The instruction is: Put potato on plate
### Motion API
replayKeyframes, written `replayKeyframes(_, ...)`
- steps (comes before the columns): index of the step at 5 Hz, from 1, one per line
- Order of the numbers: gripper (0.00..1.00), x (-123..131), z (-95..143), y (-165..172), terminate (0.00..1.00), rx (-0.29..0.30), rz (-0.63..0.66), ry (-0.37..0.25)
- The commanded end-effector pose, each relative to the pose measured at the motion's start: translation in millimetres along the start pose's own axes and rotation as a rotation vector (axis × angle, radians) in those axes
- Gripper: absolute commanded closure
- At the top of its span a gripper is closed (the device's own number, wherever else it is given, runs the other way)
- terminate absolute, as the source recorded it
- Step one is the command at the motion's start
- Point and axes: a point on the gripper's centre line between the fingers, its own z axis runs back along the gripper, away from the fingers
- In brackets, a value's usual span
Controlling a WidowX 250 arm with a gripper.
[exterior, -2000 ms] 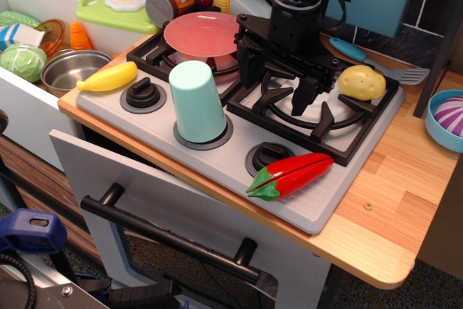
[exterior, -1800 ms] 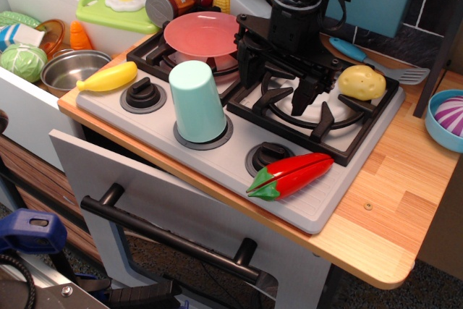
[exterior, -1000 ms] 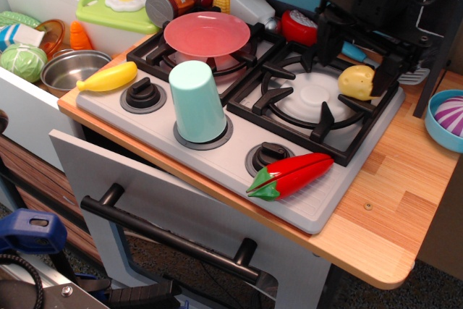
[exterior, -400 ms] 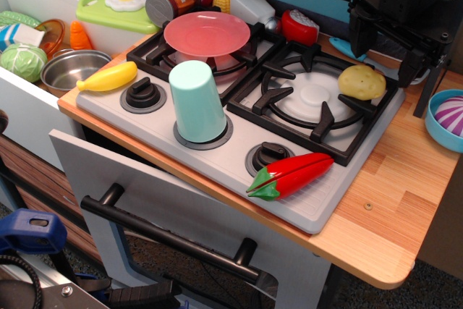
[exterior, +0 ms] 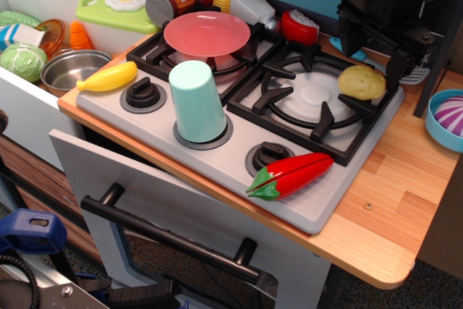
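While the banana (exterior: 107,77) lies at the stove's left edge, the plate (exterior: 207,32) sits bare on the rear-left burner. Mint cup (exterior: 197,101) stands in front. Potato (exterior: 361,82) rests on the right grate's far corner; gripper (exterior: 372,52) hovers just above, fingers spread, grasping nothing.

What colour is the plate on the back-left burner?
Salmon pink, plain with no pattern; the plate shows clearly in the only camera view.

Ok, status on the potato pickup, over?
Gripper open, fingers straddling above the potato, not touching it. Potato on right burner grate. Plate bare on back-left burner. Mint cup stands clear of the route.
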Motion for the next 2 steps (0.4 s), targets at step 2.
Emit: replayKeyframes(2,0.00,3,-7,11,0.00,-0.021,-0.028,-0.061)
